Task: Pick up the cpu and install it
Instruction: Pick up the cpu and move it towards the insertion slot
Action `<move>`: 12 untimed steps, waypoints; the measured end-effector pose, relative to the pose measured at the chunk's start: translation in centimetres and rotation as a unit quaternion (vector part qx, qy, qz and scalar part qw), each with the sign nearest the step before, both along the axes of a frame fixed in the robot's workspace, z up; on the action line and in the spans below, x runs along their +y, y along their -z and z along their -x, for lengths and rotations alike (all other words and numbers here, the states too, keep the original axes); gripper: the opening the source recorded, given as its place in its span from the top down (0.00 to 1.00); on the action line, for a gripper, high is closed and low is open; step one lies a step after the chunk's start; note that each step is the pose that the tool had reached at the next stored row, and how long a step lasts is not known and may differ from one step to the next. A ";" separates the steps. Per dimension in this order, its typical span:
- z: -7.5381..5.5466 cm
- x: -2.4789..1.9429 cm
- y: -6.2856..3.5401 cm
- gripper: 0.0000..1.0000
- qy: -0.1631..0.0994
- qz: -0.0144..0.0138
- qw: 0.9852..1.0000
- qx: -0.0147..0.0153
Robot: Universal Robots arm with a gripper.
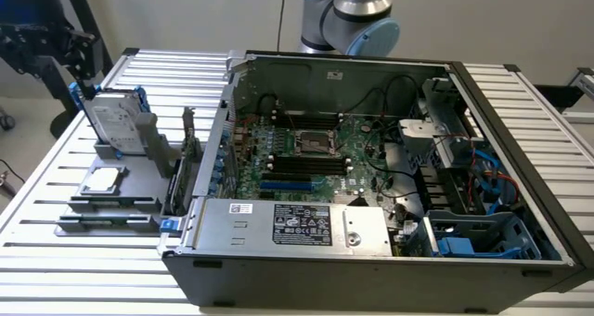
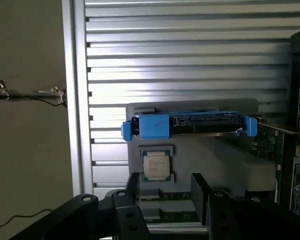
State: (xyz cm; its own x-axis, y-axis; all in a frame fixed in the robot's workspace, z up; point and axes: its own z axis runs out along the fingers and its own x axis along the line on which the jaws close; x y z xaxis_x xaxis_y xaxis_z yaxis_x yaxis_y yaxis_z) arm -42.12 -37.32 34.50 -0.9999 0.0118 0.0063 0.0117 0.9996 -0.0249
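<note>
Wrist view: black two-finger gripper released, fingers spread wide, the gap between them showing the grey plastic holder tray. Small flat square cpu with a dull silver-grey metal top lies flat in a recess of that holder tray, just beyond the fingertips, untouched. Upright silver hard drive with blue brackets stands just behind it.

Exterior view: holder tray rests on the ribbed metal table, at the exterior view's left of the open dark grey computer case. Cpu is well apart from the square socket on the green motherboard. Labelled silver power supply box lies along the case's near wall.
</note>
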 end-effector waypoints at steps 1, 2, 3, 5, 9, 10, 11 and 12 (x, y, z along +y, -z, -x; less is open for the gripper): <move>0.0 -0.06 0.17 0.46 -0.004 0.000 1.000 0.001; 0.0 -0.12 0.35 0.46 -0.008 0.000 1.000 0.001; 0.0 -0.19 0.56 0.44 -0.012 0.000 1.000 0.002; 0.0 -0.39 0.92 0.38 -0.018 0.000 1.000 0.002; 0.0 -0.94 1.62 0.38 -0.025 -0.001 1.000 0.004; 0.0 -1.10 1.81 0.38 -0.027 -0.001 1.000 0.004; 0.0 -1.27 2.00 0.38 -0.028 -0.001 1.000 0.005; 0.0 -1.43 2.19 0.38 -0.030 -0.001 1.000 0.005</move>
State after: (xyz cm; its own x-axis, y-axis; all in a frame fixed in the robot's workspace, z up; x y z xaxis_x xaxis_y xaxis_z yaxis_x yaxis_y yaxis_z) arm -42.12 -38.74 32.31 -0.9987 -0.0480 0.0165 -0.0483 0.9986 -0.0224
